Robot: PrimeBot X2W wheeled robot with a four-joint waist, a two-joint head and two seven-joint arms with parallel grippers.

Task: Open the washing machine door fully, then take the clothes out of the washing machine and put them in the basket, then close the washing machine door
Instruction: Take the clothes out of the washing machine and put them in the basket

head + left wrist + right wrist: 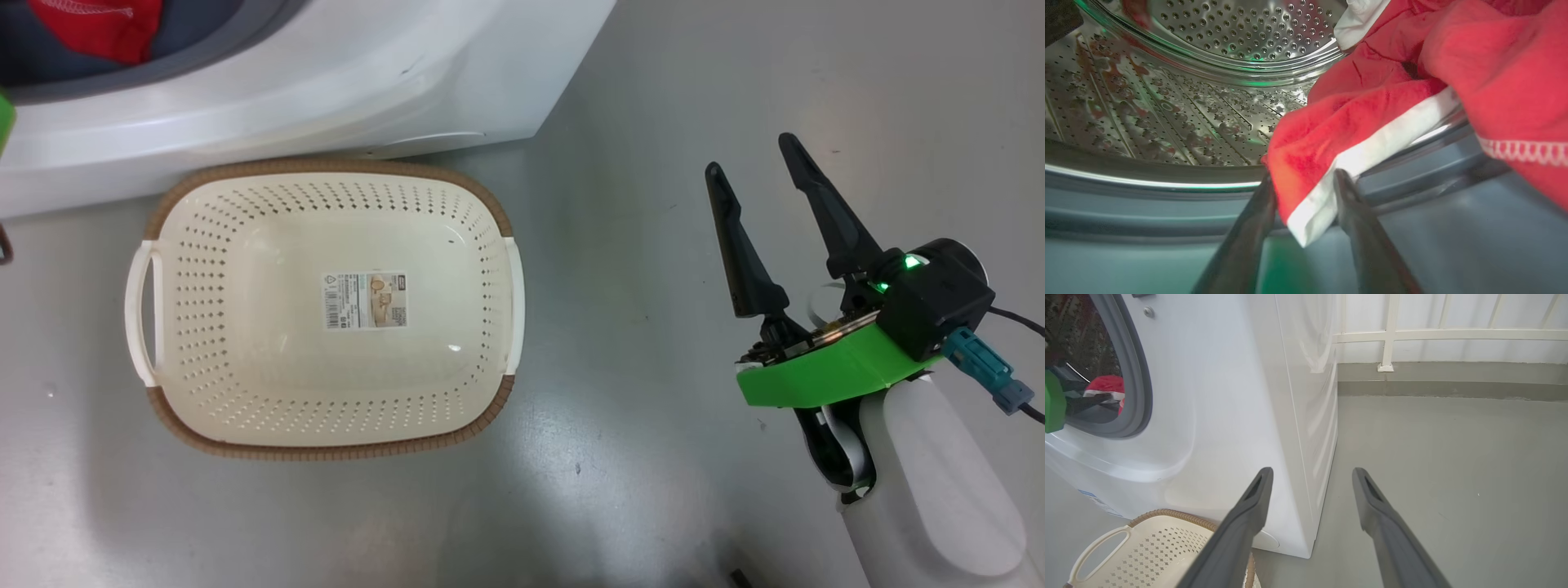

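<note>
while the head view shows the basket point(204, 327) centre-left and our right gripper point(752, 153) wide at right, the left wrist view has our left gripper point(1303, 175) straddling the clothes point(1372, 110), bottom centre; we cannot tell if it grips.

Red clothes point(1392, 102) (white-trimmed, stitched) spill over the open mouth of the white washing machine point(326, 98) — the cream perforated basket point(245, 392) sits upright just before it.

Right pincer point(751, 153) has dark fingers point(739, 245), green bracket point(824, 376), white forearm point(931, 482).
</note>
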